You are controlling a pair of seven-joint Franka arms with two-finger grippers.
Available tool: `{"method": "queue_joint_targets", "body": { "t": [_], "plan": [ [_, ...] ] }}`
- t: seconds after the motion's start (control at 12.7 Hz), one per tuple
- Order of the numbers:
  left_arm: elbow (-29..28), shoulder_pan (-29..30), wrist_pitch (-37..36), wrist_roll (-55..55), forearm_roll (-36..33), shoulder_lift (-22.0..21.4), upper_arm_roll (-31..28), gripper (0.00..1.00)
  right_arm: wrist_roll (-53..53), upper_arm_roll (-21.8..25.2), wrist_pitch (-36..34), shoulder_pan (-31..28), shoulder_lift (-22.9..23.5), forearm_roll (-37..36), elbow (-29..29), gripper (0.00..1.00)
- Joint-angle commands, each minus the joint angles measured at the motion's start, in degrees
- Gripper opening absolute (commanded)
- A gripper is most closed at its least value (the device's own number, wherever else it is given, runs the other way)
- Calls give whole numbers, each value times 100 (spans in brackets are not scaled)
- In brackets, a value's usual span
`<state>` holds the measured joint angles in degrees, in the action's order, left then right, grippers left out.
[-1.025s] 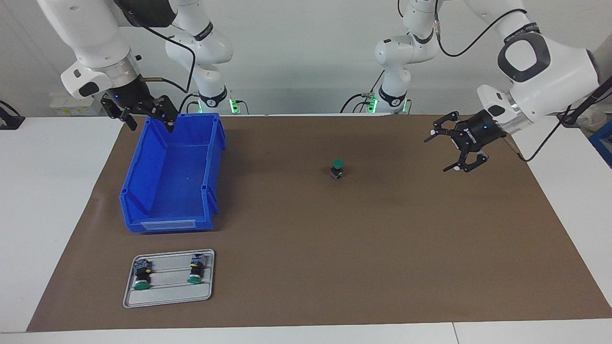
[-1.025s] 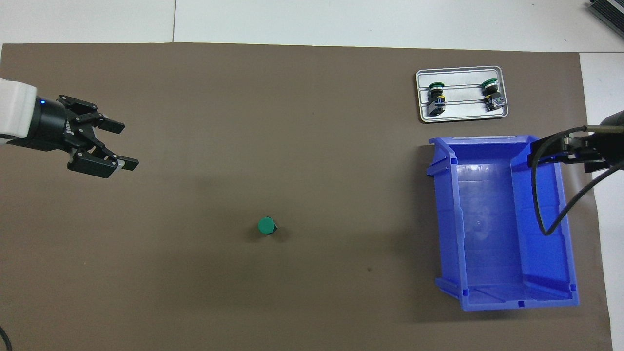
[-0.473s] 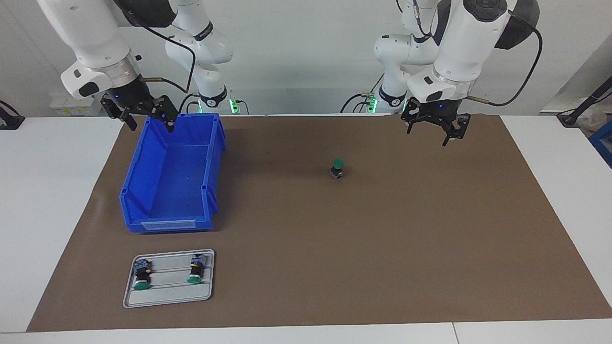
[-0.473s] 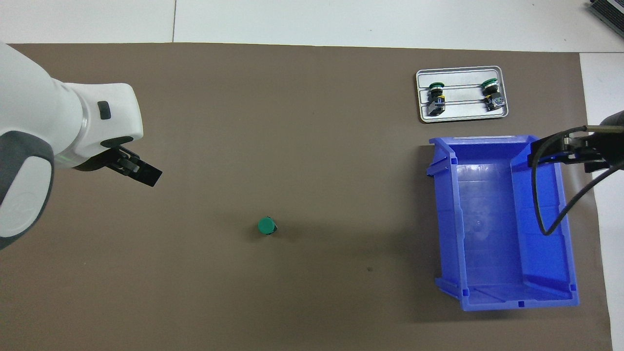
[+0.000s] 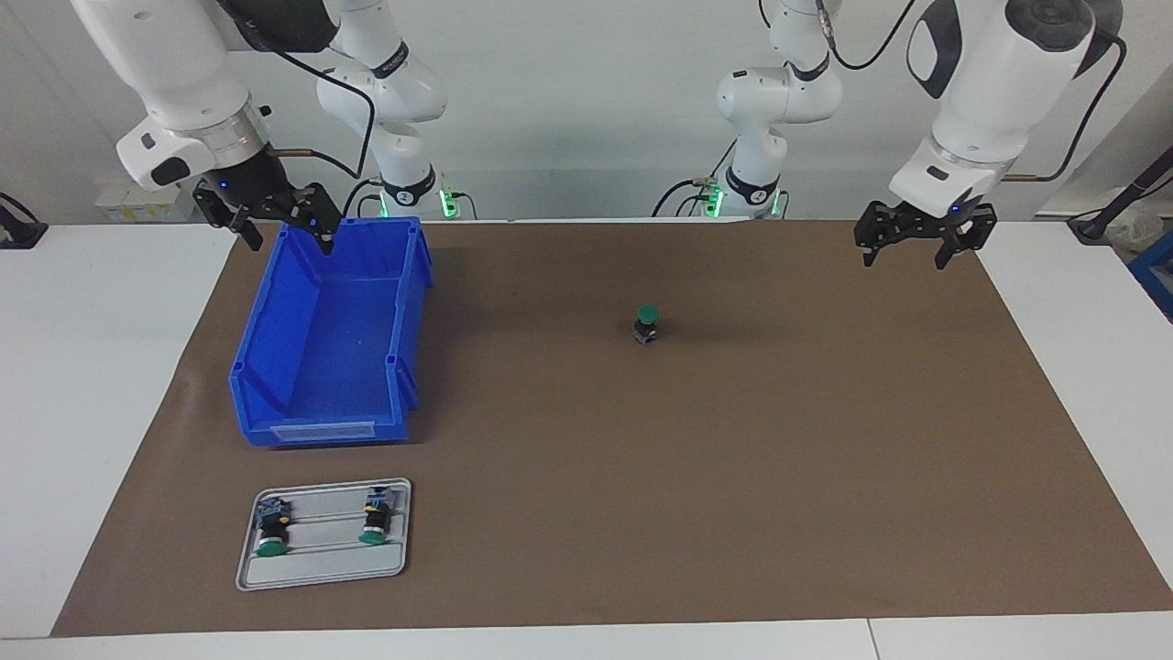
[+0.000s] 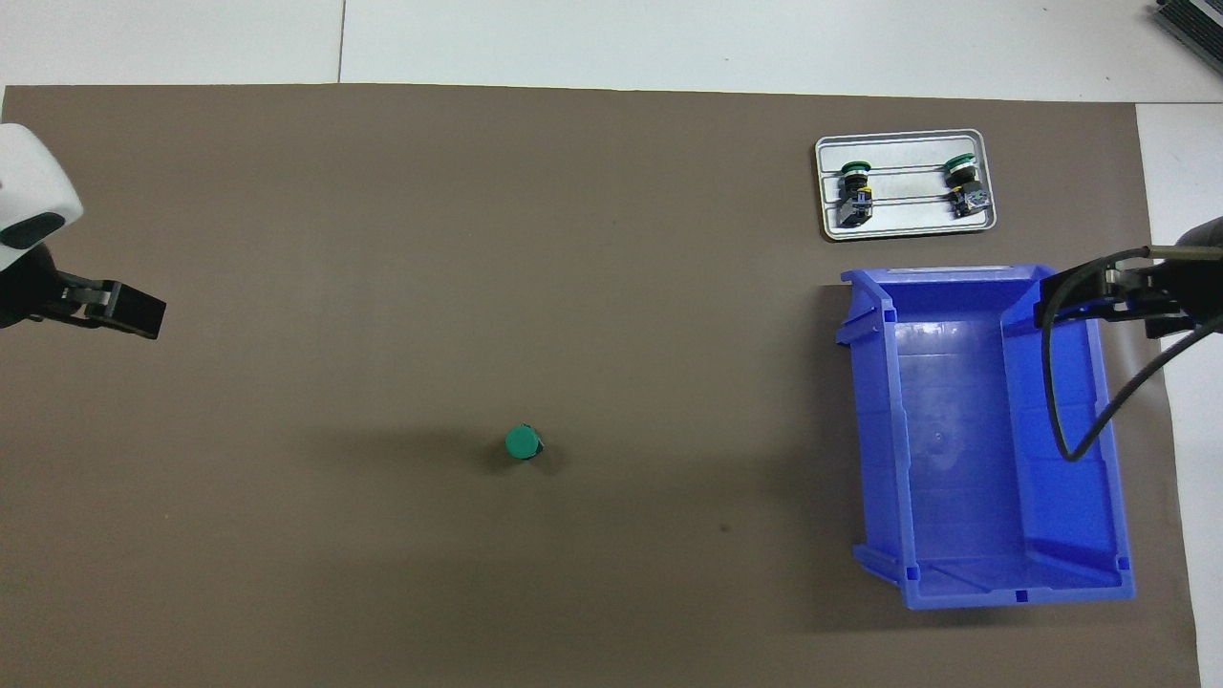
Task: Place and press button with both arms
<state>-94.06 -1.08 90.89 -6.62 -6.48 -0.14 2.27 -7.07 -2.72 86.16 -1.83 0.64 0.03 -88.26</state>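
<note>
One button [image 5: 647, 324] with a green cap stands upright on the brown mat [image 5: 733, 458] near its middle; it also shows in the overhead view [image 6: 522, 442]. My left gripper [image 5: 905, 249] hangs open and empty, pointing down, over the mat's edge at the left arm's end, well apart from the button; in the overhead view [image 6: 96, 304] only part of it shows. My right gripper [image 5: 289, 234] is open and empty above the tray-side end of the blue bin [image 5: 316, 431], and shows in the overhead view [image 6: 1099, 291].
A grey tray [image 5: 321, 561] lies farther from the robots than the bin and holds two more buttons [image 5: 271, 530] [image 5: 375, 520] lying on their sides. The bin [image 6: 984, 583] has nothing in it. The tray [image 6: 906, 218] also shows from overhead.
The left arm swung toward the table's middle, then back toward its own end, and its gripper now points straight down. The right arm and the button have not moved.
</note>
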Motion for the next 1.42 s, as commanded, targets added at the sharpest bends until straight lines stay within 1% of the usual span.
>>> {"method": "queue_joint_targets", "body": {
  "t": [0.0,0.08,0.16,0.24,0.95,1.34],
  "plan": [
    [-403,90,165,196,-12,-302,63,100,127,-27,24,-54,-108,128,-121,100],
    [-429,134,436,196,188,-294,63,100,127,-27,24,-54,-108,128,-121,100],
    [-499,247,543,179,608,-303,54,100,127,-27,24,-54,-108,137,-121,100],
    [-578,292,561,170,856,-320,63,100,127,-27,24,-63,-108,128,-121,100],
    [-596,196,456,196,859,-364,89,100,118,-27,24,-54,-108,137,-121,100],
    [-605,275,456,222,859,-373,63,100,118,-27,24,-54,-108,128,-121,100]
  ]
}}
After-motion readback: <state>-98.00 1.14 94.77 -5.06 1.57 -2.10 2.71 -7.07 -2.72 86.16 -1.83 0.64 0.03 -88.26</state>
